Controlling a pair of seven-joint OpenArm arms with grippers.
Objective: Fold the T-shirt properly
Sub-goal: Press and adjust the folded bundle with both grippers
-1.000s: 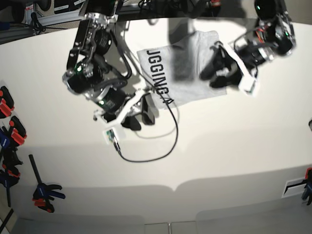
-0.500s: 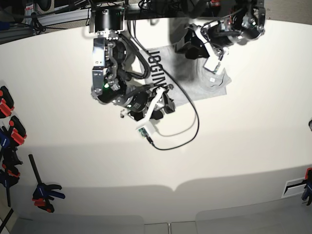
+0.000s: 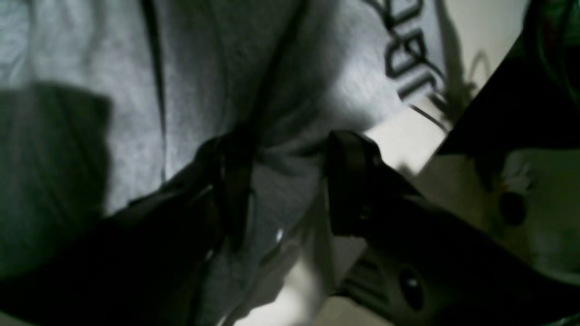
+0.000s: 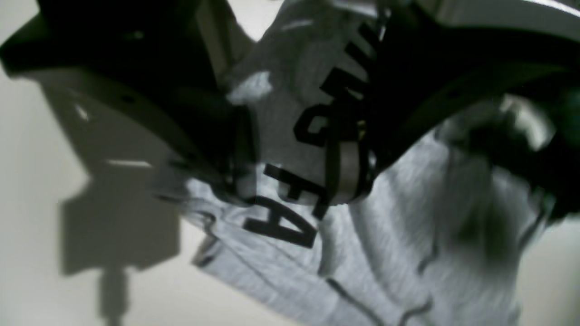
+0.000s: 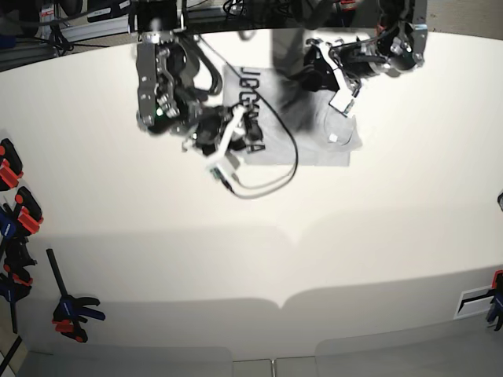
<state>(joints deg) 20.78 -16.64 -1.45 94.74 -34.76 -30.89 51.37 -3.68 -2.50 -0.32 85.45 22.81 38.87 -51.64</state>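
The light grey T-shirt (image 5: 314, 145) lies folded into a rough rectangle at the far middle of the table, with black block lettering (image 5: 253, 110) along its left edge. My right gripper (image 5: 224, 133) is at that lettered edge. In the right wrist view its jaws stand apart (image 4: 292, 167) with the printed cloth (image 4: 408, 235) between them. My left gripper (image 5: 314, 75) is over the shirt's far edge. In the left wrist view its jaws stand apart (image 3: 287, 185), with the grey cloth (image 3: 317, 68) between and under them.
A black cable (image 5: 267, 184) loops from the right arm across the shirt's near left corner onto the white table (image 5: 259, 267). Orange and black clamps (image 5: 16, 212) and another clamp (image 5: 75, 310) lie at the table's left edge.
The right gripper moved up and right from the bare table onto the shirt's lettered edge. The left gripper swung left from the shirt's right side to its far edge. The shirt shifted slightly.
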